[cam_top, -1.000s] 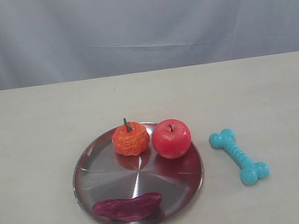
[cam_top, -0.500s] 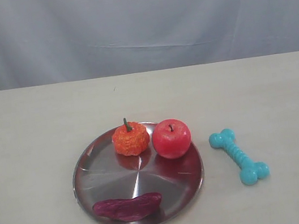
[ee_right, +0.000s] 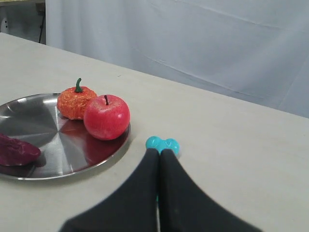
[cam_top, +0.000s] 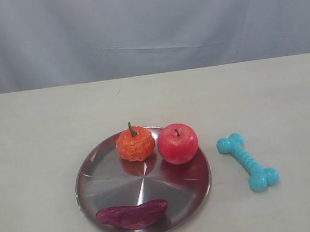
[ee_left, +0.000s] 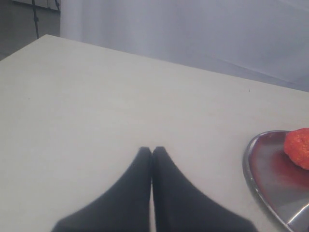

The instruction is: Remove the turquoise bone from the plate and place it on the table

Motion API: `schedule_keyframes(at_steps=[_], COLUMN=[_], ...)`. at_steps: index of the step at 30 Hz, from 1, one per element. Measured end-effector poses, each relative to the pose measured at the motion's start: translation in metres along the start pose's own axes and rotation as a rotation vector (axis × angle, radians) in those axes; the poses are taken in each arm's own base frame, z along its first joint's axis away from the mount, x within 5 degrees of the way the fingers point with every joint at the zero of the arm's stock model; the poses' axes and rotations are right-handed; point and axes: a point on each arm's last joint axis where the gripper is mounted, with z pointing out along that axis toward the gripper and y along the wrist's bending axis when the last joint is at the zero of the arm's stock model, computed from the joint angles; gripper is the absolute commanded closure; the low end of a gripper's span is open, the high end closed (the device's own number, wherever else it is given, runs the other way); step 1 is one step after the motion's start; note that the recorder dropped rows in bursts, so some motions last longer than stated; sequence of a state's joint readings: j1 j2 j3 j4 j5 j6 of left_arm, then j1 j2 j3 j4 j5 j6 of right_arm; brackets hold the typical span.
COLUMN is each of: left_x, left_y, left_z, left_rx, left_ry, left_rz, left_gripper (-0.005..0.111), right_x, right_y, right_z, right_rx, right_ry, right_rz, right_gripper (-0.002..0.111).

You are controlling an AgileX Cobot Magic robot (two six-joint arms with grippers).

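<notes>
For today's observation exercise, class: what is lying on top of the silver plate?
On the plate sit an orange pumpkin, a red apple and a dark purple piece. The turquoise bone lies on the table beside it. The surface under those three is bare metal.

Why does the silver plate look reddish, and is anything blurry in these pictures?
Exterior view: soft light, faint shadows; the round shiny silver metal plate mirrors the glossy red apple and orange pumpkin, hence the tint. Left wrist view: the left black fingers, near the lens, look soft-edged. Right wrist view: the right black fingers likewise.
</notes>
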State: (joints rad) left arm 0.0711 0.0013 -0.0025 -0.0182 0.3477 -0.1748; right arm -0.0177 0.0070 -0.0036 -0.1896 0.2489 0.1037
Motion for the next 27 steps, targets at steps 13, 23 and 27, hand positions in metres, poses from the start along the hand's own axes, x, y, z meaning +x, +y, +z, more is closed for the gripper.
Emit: schedule_keyframes(at_steps=[13,23,27], left_x=[0.0000,0.0000,0.0000], left_y=[0.0000,0.0000,0.0000], left_z=[0.0000,0.0000,0.0000], left_rx=[0.000,0.000,0.000], left_ry=[0.000,0.000,0.000], left_rz=[0.000,0.000,0.000], left_gripper=[0.107,0.107,0.107], right_x=[0.0079,0.0082,0.0082], right_y=[-0.0008,-0.0008,-0.0008], right_z=[-0.0005,-0.0005,-0.0005], right_rx=[0.009,0.009,0.009], right_ry=[0.086,0.089,0.089], right_rz=[0.000,0.002,0.002], right_gripper=[0.109,0.109,0.109])
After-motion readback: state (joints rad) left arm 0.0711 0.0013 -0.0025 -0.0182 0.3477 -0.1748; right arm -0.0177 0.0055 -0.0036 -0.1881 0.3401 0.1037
